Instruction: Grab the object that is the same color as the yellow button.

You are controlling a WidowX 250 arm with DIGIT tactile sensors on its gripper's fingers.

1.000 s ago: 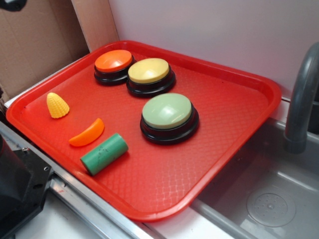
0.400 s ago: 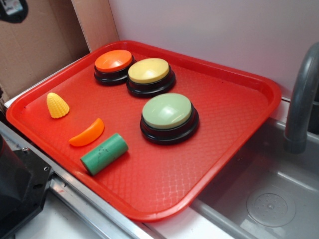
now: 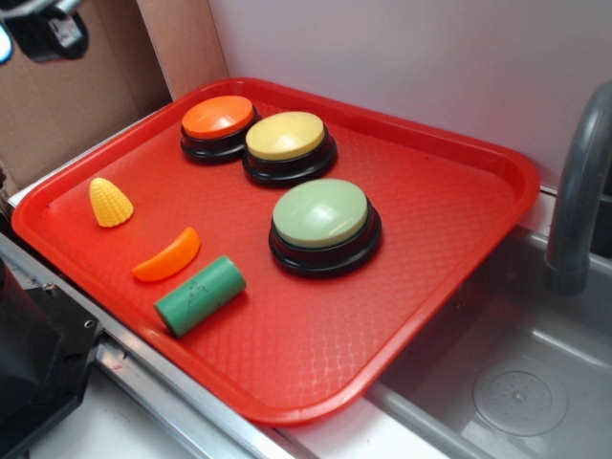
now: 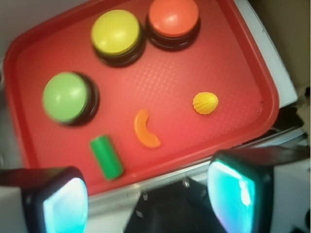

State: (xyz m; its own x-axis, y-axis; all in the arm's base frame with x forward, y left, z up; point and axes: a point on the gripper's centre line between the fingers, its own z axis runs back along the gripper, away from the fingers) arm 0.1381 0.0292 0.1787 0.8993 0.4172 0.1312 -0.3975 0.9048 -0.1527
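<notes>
Exterior: corn piece point(image 3: 110, 203) lies alone near the red tray's point(image 3: 459, 153) left rim, apart from the orange slice point(image 3: 167, 255); gripper point(image 3: 46, 29) barely visible, high at top left. Wrist: jaws spread wide, empty; corn point(image 4: 205, 103) sits ahead, right of centre, so descend centred over it, clear of the slice point(image 4: 145, 128), and straddle its sides before closing.

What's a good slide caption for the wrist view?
Open gripper high over red tray: yellow corn lies apart from orange slice, green cylinder and three buttons, yellow button included.

exterior oblique, wrist overhead, both on tray point(image 3: 402, 316)
</notes>
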